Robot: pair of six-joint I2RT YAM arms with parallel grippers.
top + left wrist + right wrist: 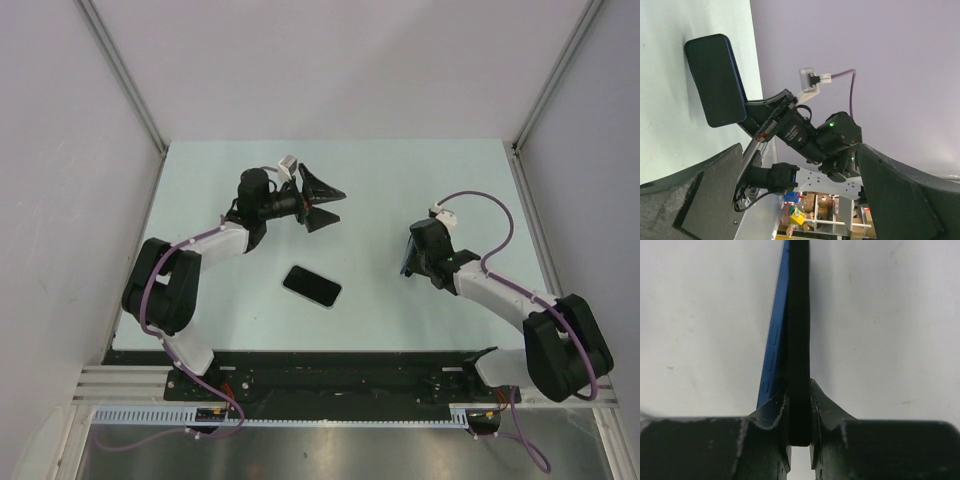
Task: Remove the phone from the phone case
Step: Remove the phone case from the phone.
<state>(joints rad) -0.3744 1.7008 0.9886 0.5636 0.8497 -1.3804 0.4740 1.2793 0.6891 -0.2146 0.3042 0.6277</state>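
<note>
A: Where's the phone (312,286)?

B: Flat at centre frame, a dark slab with a blue edge. Probably stiff, slick and fragile, so grip its long edges.

A: Hands?

B: Upper centre, the left gripper (335,203) is spread wide and empty. The right gripper (799,395) is clamped on what seems to be the case (799,315), likely light and bendy.

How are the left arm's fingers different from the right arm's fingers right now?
The left fingers are spread wide open, but the right fingers are pinched shut. The left fingers hold nothing, while the right fingers clamp what looks like the phone case, black and blue, by its edge. Both pairs are black, and neither touches the phone lying flat on the table.
</note>
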